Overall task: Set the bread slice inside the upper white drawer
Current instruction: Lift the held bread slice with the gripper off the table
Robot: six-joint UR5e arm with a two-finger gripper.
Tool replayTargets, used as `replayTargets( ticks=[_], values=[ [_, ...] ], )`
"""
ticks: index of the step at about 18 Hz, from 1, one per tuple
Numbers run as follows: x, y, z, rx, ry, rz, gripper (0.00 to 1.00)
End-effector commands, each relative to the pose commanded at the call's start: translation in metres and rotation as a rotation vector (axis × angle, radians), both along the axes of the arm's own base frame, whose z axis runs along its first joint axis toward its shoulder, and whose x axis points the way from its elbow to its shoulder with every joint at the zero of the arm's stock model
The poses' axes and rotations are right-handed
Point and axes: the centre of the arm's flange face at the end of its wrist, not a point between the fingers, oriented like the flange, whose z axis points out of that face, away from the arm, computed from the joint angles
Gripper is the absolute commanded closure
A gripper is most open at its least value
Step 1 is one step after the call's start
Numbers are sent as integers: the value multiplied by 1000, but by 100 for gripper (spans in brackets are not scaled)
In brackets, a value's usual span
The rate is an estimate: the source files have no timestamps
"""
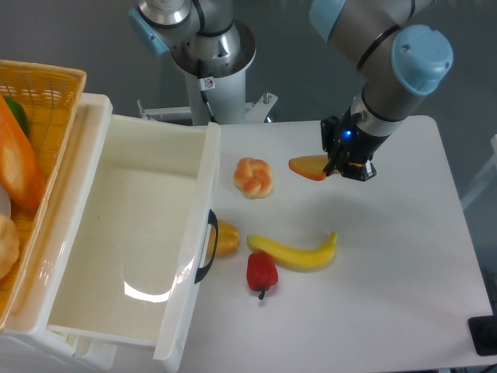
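nearest to the camera, the upper white drawer stands pulled out on the left side of the white desk. it is big and deep, and its dark curved handle faces the food on the desk. a yellow pepper sits just beside that handle. next to it lies a red pepper, touching or almost touching a yellow banana that curves to the right. a little farther back sits a round knotted bun. to the right of the bun is the bread slice, flat and orange. its right end sits in the jaws of the gripper, and the rest of it sticks out to the left, toward the bun. the jaws are closed on that end and the slice looks lifted well off the desk, with a soft shadow under it. it is well apart from the drawer. at the far left, behind the drawer, a woven yellow basket holds a long orange loaf.
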Motion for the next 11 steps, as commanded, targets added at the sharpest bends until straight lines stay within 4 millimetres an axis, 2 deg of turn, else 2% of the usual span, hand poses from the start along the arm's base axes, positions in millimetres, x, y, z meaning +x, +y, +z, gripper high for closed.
replayTargets(
  ticks=[1, 11],
  values=[
    [2, -1, -3, -3, -7, 0, 100],
    [8, 4, 9, -10, 4, 64, 100]
  ],
)
